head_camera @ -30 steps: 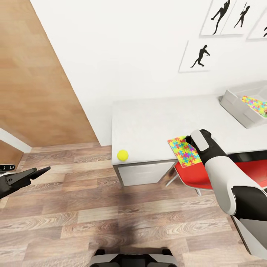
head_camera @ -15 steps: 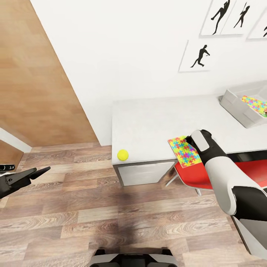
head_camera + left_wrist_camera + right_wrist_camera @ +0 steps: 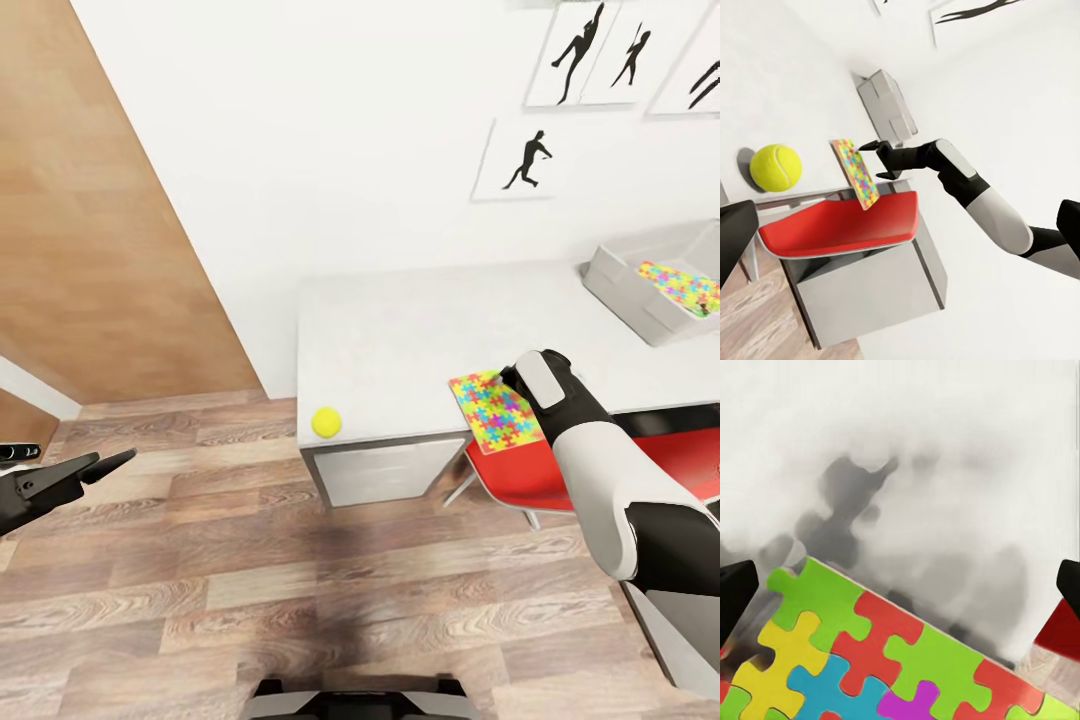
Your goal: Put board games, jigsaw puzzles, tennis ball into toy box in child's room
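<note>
A jigsaw puzzle point(image 3: 493, 412) of bright interlocking pieces lies on the pale table point(image 3: 400, 325), overhanging its front edge. My right gripper point(image 3: 514, 379) is at the puzzle's far right corner, open, fingers spread wide either side of it point(image 3: 900, 585). In the left wrist view the right gripper point(image 3: 880, 159) reaches the puzzle point(image 3: 856, 172) from the side. A yellow tennis ball point(image 3: 325, 422) rests at the table's front left corner. The grey toy box point(image 3: 625, 285) at the table's right end holds another jigsaw puzzle point(image 3: 680, 286). My left gripper point(image 3: 100, 465) hangs open over the floor, far left.
A red chair point(image 3: 515, 472) is tucked under the table, right below the overhanging puzzle. A wooden door point(image 3: 90, 210) fills the left side. Silhouette pictures point(image 3: 525, 160) hang on the white wall. Wood-plank floor point(image 3: 300, 590) stretches in front of the table.
The whole head view has shifted slightly, so the camera moved. Both arms, the puzzle and the ball keep their places.
</note>
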Robot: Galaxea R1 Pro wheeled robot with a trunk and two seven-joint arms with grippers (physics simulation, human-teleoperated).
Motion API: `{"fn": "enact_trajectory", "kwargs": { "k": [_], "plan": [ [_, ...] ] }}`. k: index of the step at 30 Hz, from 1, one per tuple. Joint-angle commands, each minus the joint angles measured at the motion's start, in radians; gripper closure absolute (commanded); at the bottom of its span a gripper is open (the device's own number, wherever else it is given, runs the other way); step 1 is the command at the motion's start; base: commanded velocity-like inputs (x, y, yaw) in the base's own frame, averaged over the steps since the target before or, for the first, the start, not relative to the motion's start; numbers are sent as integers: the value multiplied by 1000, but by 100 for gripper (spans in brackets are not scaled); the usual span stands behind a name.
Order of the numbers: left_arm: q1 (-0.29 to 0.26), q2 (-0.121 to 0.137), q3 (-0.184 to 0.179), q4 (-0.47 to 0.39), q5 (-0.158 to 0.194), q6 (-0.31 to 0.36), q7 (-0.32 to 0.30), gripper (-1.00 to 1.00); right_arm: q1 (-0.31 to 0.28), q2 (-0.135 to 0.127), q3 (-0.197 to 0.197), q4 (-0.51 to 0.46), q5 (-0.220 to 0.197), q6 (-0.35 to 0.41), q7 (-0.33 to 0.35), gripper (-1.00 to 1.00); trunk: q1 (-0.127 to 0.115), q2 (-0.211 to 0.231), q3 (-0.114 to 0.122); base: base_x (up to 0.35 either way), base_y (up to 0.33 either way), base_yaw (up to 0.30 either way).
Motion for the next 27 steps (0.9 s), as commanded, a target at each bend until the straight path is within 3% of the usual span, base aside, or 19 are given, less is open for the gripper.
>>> {"fn": "enact_trajectory", "kwargs": {
  "k": [1, 12, 27],
  "plan": [
    [0, 0, 0, 0, -1, 11, -4, -100, -1, 0, -1, -2, -5, 5, -5, -100, 1, -2, 0, 0, 0, -77],
    [0, -1, 0, 0, -1, 11, -4, -100, 1, 7, 4, -77, -5, 10, -7, -100, 1, -2, 17, 0, 0, -90],
    [0, -1, 0, 0, -1, 11, -4, -100, 1, 10, 4, -89, -5, 13, -8, -100, 1, -2, 41, 0, 0, -96]
  ]
}}
